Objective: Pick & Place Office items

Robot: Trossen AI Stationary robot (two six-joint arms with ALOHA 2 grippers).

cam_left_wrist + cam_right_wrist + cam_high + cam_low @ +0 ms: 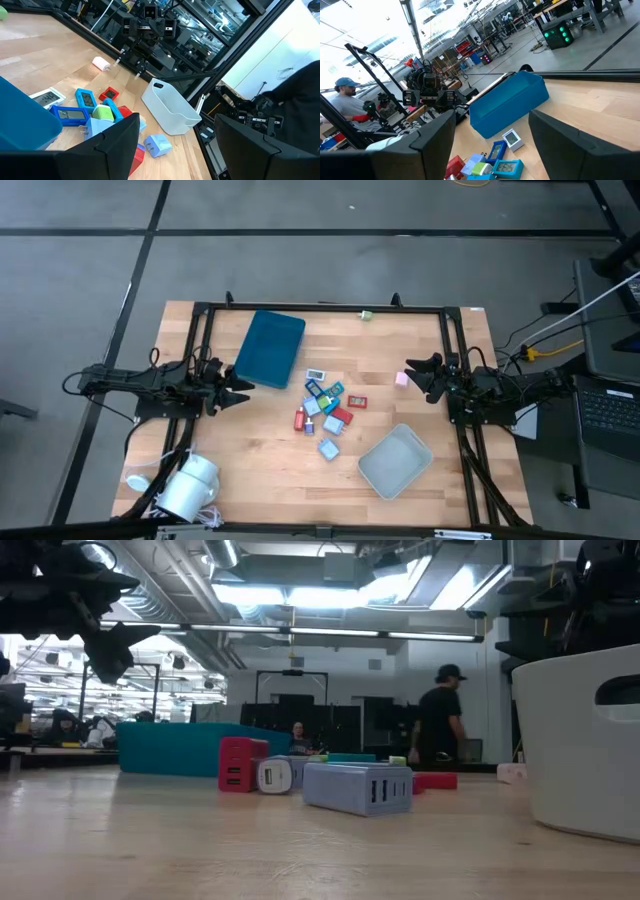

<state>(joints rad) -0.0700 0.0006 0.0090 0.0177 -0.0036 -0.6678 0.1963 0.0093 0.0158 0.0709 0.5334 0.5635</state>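
Jaws open and empty on left gripper [243,387] and right gripper [412,370] — office items [325,406] clustered on the surface between them, none grasped. Still pre-pick, apparently — next: reach inward, lower onto one piece.

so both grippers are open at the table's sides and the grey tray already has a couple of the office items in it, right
Not quite. The high view shows the pale grey tray empty; the office items lie on the wood between it and the teal tray. The left gripper and right gripper are indeed open at the sides.
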